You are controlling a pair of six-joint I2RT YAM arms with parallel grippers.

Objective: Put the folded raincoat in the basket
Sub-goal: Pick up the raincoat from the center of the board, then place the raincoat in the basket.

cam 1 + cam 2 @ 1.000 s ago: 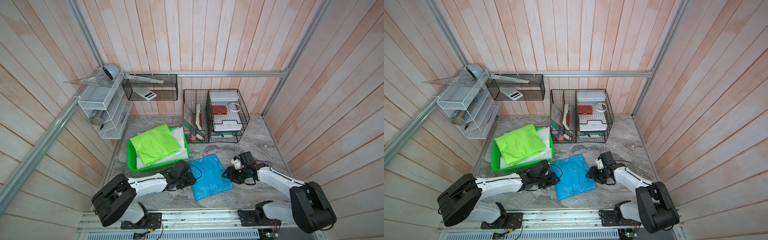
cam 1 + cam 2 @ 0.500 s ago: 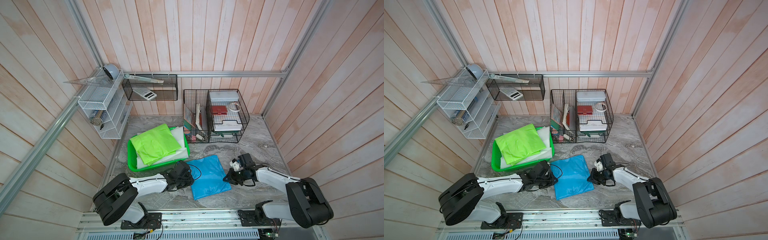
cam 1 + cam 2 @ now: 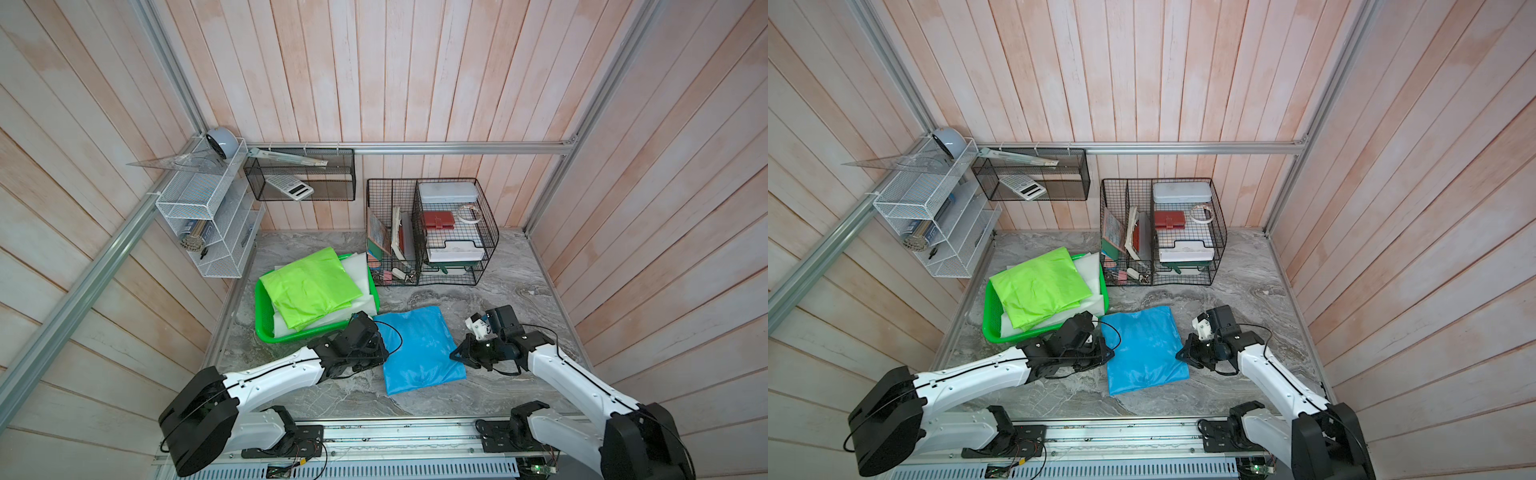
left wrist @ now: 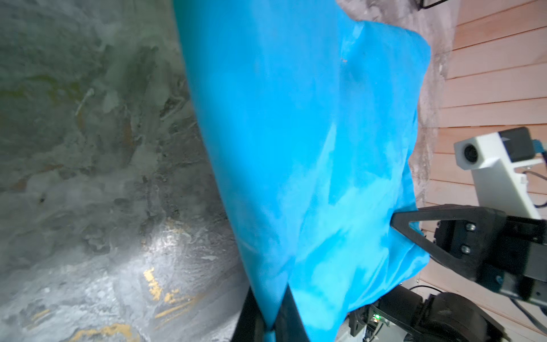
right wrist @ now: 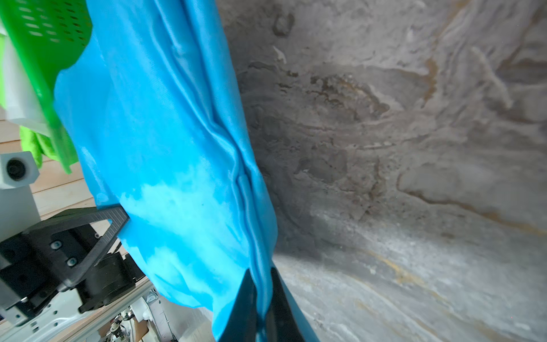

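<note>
Scene: marble tabletop (image 3: 490,291) inside a wood-panelled cell, with two arms reaching in from the near rail.
Task item: blue raincoat (image 3: 417,349), folded to a rough rectangle and held just above the tabletop between the two arms.
Item position: outside the basket (image 3: 261,309), with its far left corner just beside the basket's near right corner. I cannot tell whether they touch.
Basket: bright green with perforated walls, standing at the left of the table.
Basket contents: a lime-green raincoat (image 3: 311,291) on top of a white folded sheet (image 3: 362,274). Both overhang the rim.
Left gripper (image 3: 385,354): at the left edge of the blue raincoat. In the left wrist view (image 4: 269,322) the jaws are closed to a narrow slit with blue fabric pinched between them.
Right gripper (image 3: 454,356): at the right edge of the blue raincoat, opposite the left gripper. In the right wrist view (image 5: 260,318) the jaws are nipped together on a ridge of the blue fabric.
Fabric: wrinkled, with creases running toward each pinch point.
Background: black wire organiser (image 3: 432,232) against the back wall holding books and trays, and a white wire rack (image 3: 203,216) mounted on the left wall.
</note>
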